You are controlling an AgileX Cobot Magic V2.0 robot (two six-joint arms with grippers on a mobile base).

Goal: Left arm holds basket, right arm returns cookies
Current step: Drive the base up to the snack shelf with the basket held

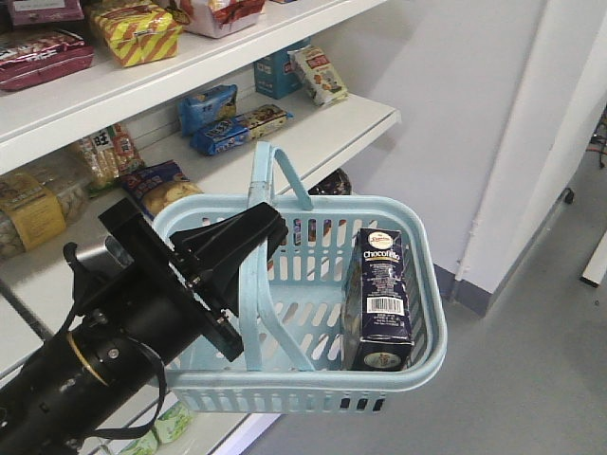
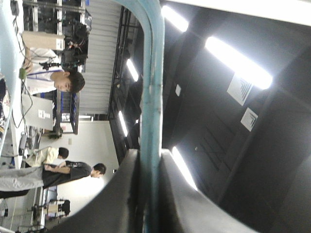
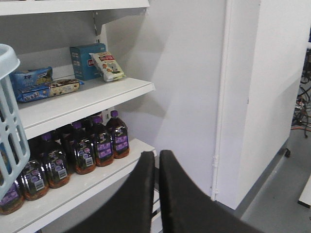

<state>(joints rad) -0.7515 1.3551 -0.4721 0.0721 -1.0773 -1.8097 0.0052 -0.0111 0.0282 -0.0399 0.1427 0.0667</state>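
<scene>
The light blue basket [image 1: 432, 275] hangs in front of the shelves. My left gripper [image 1: 248, 248] is shut on one of its hoop handles. In the left wrist view that handle [image 2: 151, 87] runs up between the two black jaws of the left gripper [image 2: 149, 160]. The cookies [image 1: 379, 299], a dark navy carton, stand upright inside the basket against its right wall. The right arm does not show in the front view. In the right wrist view my right gripper [image 3: 157, 158] is shut on nothing, to the right of the basket [image 3: 8, 121] and away from the carton.
White shelves [image 1: 322, 133] behind the basket carry snack bags, blue biscuit bags [image 1: 228, 128] and a blue box [image 3: 86, 60]. A lower shelf holds several dark bottles [image 3: 97, 143]. A white pillar [image 3: 262, 97] and grey floor [image 1: 531, 379] lie to the right.
</scene>
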